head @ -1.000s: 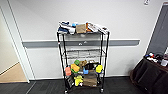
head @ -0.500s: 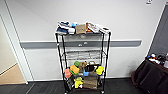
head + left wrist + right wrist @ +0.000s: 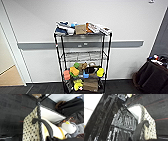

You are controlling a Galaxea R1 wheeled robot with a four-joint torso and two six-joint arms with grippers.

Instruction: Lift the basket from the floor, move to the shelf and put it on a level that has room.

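Note:
The cream basket (image 3: pixel 31 130) with perforated sides hangs over the dark carpet floor (image 3: pixel 12 110). In the left wrist view its dark curved handle (image 3: pixel 45 124) runs into my left gripper (image 3: pixel 50 138), which is shut on it. In the right wrist view the basket (image 3: pixel 147 122) shows again, and my right gripper (image 3: pixel 134 137) is shut on its other dark handle (image 3: pixel 140 126). The shelf (image 3: pixel 82 57) stands ahead against the white wall. Its second level (image 3: pixel 83 56) is a mostly bare grey wire grid. Boxes and blue cloth cover the top tier, and colourful toys fill the lower ones.
A white and grey plush penguin (image 3: pixel 70 127) lies beside the handle at the basket's rim. A dark draped object (image 3: pixel 152 75) stands right of the shelf. A tan wooden floor (image 3: pixel 10 77) opens at the left. A grey rail (image 3: pixel 37 45) runs along the wall.
The whole head view has shifted a little, so the shelf looks slightly closer; the things on it have not moved.

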